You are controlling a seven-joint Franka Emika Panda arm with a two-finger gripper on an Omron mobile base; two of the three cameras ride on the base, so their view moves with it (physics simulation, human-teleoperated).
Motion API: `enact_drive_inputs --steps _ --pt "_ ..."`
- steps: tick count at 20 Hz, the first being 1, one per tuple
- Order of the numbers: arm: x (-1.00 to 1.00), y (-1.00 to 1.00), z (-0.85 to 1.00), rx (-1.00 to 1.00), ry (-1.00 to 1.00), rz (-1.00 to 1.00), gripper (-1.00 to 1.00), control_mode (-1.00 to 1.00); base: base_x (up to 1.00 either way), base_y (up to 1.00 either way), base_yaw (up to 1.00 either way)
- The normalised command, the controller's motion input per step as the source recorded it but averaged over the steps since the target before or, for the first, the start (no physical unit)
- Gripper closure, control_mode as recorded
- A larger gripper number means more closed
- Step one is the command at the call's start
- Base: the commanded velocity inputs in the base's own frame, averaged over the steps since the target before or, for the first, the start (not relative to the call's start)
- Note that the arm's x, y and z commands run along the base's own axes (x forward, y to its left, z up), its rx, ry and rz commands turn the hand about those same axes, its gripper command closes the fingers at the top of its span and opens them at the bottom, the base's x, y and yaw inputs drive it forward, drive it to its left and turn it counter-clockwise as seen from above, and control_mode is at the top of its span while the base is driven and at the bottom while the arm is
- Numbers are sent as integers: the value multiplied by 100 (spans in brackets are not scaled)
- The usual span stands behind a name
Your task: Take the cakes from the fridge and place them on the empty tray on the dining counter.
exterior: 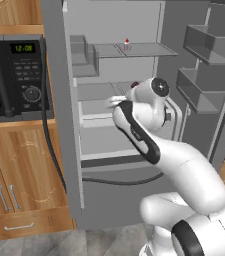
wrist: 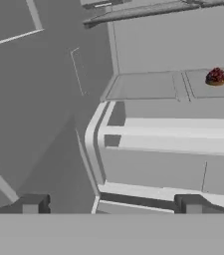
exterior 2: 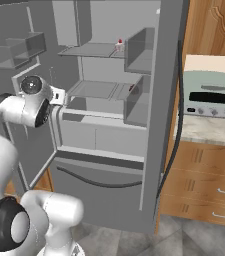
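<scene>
The tall grey French-door fridge (exterior: 134, 150) stands open across the middle of both base views, its top cut off by the upper edge of the frame, its door bins at the upper right of the left base view and the upper left of the right base view. The white arm with dark joints (exterior: 149, 145) rises from the lower right of the left base view and covers much of the fridge's lower drawers there. At the left edge of the left base view sits a black microwave (exterior: 14, 80), cut off on its left side. At the right of the right base view a pale green toaster oven (exterior 2: 211, 95) rests on a light surface (exterior 2: 204, 132) above wooden drawers.

The hand (wrist: 111, 204) shows at the bottom of the hand view as two dark fingertips (wrist: 31, 204) standing wide apart, with nothing between them, before the fridge drawers.

The dark brown-red round cake (wrist: 215, 76) lies on the middle shelf at the upper right of the hand view; in the base views it is a dark speck, half hidden by the arm in the left one. The white cake slice with a red cherry (exterior: 126, 45) stands on the upper shelf, too small to make out in detail.
</scene>
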Motion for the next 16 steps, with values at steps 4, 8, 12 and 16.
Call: enact_drive_inputs --steps 4,8,12,16 --pt "-52 -64 11 -53 0 -10 -100 -100 0 0 0" --pt "-72 -93 0 -33 -1 -13 -100 -100 0 0 0" --pt "-96 -98 0 -4 -6 -15 -100 -100 0 0 0" --pt "-100 -51 6 9 -7 -3 -100 -100 0 0 0"
